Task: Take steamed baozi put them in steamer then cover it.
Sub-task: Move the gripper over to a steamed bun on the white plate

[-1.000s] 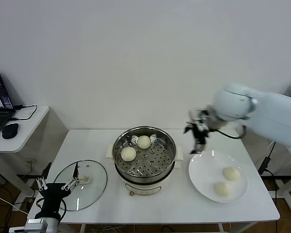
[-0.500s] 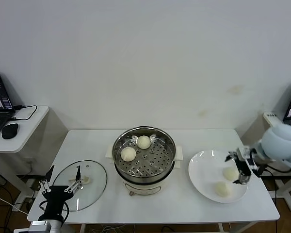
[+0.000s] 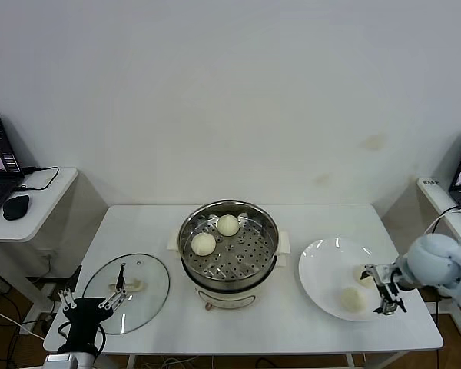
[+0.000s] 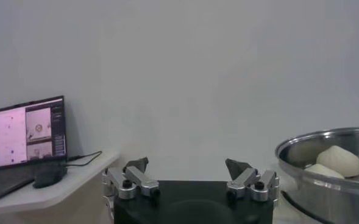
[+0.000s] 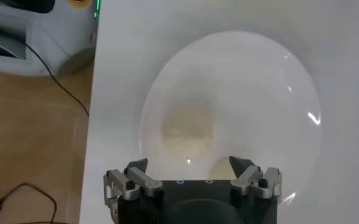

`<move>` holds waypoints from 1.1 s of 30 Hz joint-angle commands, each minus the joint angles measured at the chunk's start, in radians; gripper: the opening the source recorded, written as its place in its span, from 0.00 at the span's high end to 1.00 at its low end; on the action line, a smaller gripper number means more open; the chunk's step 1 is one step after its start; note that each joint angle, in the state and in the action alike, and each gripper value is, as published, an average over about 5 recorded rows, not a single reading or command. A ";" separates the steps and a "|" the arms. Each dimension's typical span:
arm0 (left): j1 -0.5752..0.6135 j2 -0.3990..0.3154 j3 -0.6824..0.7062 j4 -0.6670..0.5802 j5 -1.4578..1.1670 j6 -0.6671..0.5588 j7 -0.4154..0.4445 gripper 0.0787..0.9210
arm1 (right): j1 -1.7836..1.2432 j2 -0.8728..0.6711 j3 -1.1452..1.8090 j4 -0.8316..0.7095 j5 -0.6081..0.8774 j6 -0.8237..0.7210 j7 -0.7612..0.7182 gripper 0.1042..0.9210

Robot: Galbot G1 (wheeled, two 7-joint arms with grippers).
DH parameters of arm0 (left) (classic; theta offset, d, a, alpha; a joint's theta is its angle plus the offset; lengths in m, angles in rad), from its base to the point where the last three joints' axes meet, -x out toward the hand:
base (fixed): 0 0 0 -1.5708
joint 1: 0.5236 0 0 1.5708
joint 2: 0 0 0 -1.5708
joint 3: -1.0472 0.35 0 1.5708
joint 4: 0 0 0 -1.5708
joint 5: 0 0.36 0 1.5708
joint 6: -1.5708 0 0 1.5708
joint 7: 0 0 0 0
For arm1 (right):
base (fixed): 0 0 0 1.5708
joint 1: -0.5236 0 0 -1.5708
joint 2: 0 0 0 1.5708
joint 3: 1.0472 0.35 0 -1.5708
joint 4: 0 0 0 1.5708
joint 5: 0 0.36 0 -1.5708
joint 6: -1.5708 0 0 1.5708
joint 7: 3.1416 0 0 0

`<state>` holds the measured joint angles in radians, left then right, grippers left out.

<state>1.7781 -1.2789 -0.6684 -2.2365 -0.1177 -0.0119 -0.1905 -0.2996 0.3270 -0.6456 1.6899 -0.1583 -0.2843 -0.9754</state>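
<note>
Right gripper (image 3: pixel 383 290) hung low over the outer edge of the white plate (image 3: pixel 323 265), jaws spread wide and pinching nothing. Two steamed baozi on the plate: the near bun (image 3: pixel 352 299) lay just beside the gripper, on its steamer side; the far bun (image 3: pixel 363 273) was partly hidden behind the gripper. In the right wrist view a bun (image 5: pixel 187 129) sat ahead of the open jaws, a second one close under them.

Steamer (image 3: pixel 229 244) stood mid-surface with two buns already on its perforated tray (image 3: pixel 246 257): one toward the back (image 3: pixel 228 224), one toward the left side (image 3: pixel 203 244). The cover (image 3: pixel 127 288) lay flat on the surface well to the left, handle up. Left gripper (image 3: pixel 89 307) was parked well above the surface's front-left edge near the cover, jaws also spread, empty.

Judged step: picking the third bun off the plate.

Notes for doing it well:
- Centre the jaws astride one bun only; the two lay near each other, so approach from the side away from the neighbour.
- Come down until the fingertips pass the bun's widest part, short of scraping the plate.
- Close gently; the dough would likely dent or tear.
- Lift straight up before swinging toward the steamer, clearing its rim.
- Set it on a bare part of the tray.
</note>
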 commanded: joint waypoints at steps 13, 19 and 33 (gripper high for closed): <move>-0.006 -0.002 -0.002 0.014 -0.002 -0.002 -0.001 0.12 | -0.141 0.107 0.108 -0.104 -0.047 -0.002 0.043 0.12; -0.008 -0.001 -0.003 0.018 -0.004 -0.002 -0.001 0.12 | -0.139 0.116 0.108 -0.122 -0.046 -0.007 0.036 0.16; -0.007 -0.002 -0.006 0.014 -0.005 -0.002 -0.002 0.12 | 0.025 0.105 0.063 -0.116 0.024 -0.017 -0.022 0.37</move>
<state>1.7704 -1.2812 -0.6740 -2.2212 -0.1223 -0.0137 -0.1922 -0.3771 0.4377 -0.5631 1.5683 -0.1677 -0.2997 -0.9756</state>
